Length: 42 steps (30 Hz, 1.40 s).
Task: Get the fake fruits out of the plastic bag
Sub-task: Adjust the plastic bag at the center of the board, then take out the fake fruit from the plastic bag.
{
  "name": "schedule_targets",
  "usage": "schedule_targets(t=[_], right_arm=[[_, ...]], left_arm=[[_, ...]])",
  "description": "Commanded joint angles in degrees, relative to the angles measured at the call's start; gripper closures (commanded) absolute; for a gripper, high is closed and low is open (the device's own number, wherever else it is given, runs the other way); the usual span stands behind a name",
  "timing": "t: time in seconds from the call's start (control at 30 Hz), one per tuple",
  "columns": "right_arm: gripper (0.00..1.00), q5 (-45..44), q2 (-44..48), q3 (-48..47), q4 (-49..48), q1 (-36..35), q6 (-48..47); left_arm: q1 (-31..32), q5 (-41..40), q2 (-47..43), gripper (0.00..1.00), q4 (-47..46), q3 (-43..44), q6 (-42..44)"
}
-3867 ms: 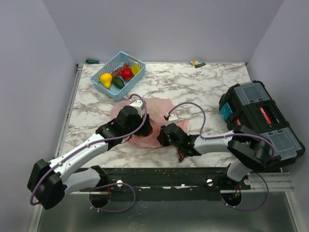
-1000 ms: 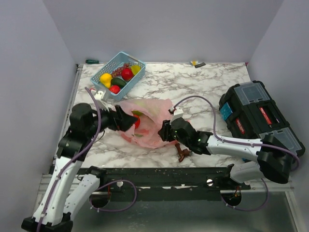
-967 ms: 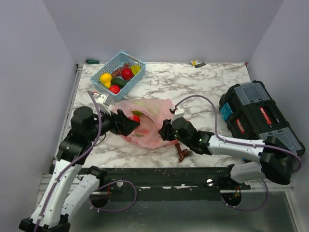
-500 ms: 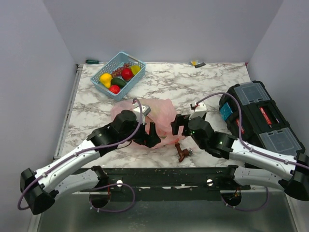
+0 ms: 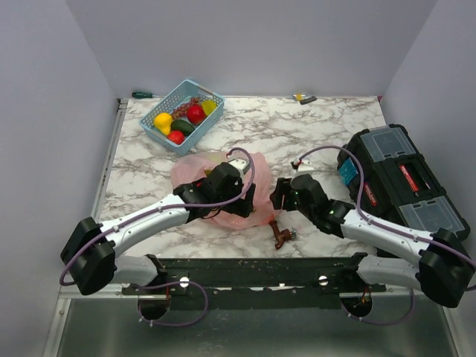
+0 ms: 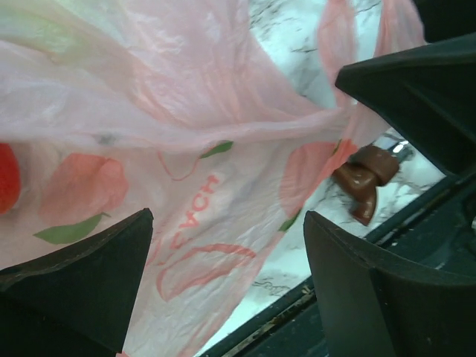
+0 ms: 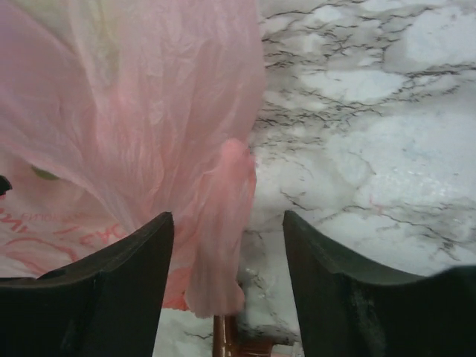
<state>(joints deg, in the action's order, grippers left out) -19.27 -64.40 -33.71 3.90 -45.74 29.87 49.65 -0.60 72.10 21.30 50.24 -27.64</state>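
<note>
Arms both reach in low from the near edge and meet over the thin, crinkly, translucent pink plastic bag (image 5: 181,173). Left gripper (image 6: 223,223) hangs open, its jaws wide above the printed film. The right gripper (image 7: 227,219) is open too, with a narrow pink fold lying loose between its fingers. The bag lies flat on the white marble table (image 5: 312,126), near the middle of the near edge, long axis left to right. One glossy red fake fruit (image 6: 6,178) shows through its film.
</note>
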Motion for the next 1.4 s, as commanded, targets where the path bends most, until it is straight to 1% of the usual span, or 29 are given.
schedule_targets(t=[0.0,0.03,0.07,0.13,0.2,0.27,0.33,0.4,0.5,0.57,0.7,0.8,0.9,0.97,1.13,1.23,1.37], right_arm=[[0.53,6.5,-2.2,-0.2,-6.3,0.2,-1.5],[0.66,6.9,-2.1,-0.8,-5.5,0.2,-1.5],[0.70,7.3,-1.7,-1.0,-5.1,0.2,-1.7],[0.75,8.9,-0.1,-0.8,-5.0,0.2,-3.1],[0.89,10.9,2.5,-0.5,-4.5,0.2,-3.3],[0.99,14.5,5.8,-0.5,-4.0,0.2,-3.2],[0.99,18.8,9.7,0.6,-5.1,0.2,-3.0],[0.99,25.8,13.0,2.4,-8.4,0.1,-2.9],[0.99,33.8,14.8,3.3,-11.3,0.1,-1.8],[0.99,35.6,14.5,3.6,-12.1,0.1,-1.0],[0.99,36.0,13.0,3.8,-12.8,0.1,-0.1],[0.99,37.5,13.0,4.1,-13.5,0.1,-0.9],[0.99,36.7,12.9,3.8,-13.5,0.1,-1.5],[0.99,36.9,12.8,2.9,-12.7,0.1,-1.7],[0.99,36.8,13.7,3.8,-12.5,0.1,-1.0],[0.99,36.6,14.6,3.7,-10.7,0.1,-1.3],[0.99,34.2,15.3,5.4,-10.9,0.0,-2.3]], left_arm=[[0.4,-6.2,2.4,0.20,-0.3,1.3,2.5],[0.4,-7.0,2.9,0.22,0.4,1.5,2.5],[0.4,-7.2,3.0,0.22,0.3,1.3,2.5],[0.4,-7.6,2.6,0.23,-0.2,0.2,2.2],[0.4,-9.0,1.6,0.26,0.2,-1.0,1.0],[0.4,-11.4,-0.4,0.30,0.6,-2.9,-0.3],[0.4,-14.6,-3.2,0.31,-1.3,-6.7,-0.8],[0.2,-18.4,-5.2,0.31,-2.8,-9.5,-0.5],[-0.5,-23.6,-5.0,0.31,-0.2,-9.4,-1.3],[-1.6,-25.0,-4.3,0.31,-0.9,-9.8,-0.9],[-3.3,-30.0,-4.9,0.30,-0.8,-10.0,-3.1],[-6.4,-29.7,-4.7,0.30,-4.5,-10.2,-2.4],[-10.0,-27.7,-1.8,0.30,-7.5,-8.9,-1.5],[-11.2,-28.1,0.9,0.28,-7.8,-7.1,-1.0],[-12.8,-30.2,6.5,0.16,-8.6,-4.0,-0.3],[-13.7,-30.1,9.7,0.14,-9.3,-2.9,0.4],[-14.6,-30.8,13.5,0.12,-11.4,-2.3,1.5]])
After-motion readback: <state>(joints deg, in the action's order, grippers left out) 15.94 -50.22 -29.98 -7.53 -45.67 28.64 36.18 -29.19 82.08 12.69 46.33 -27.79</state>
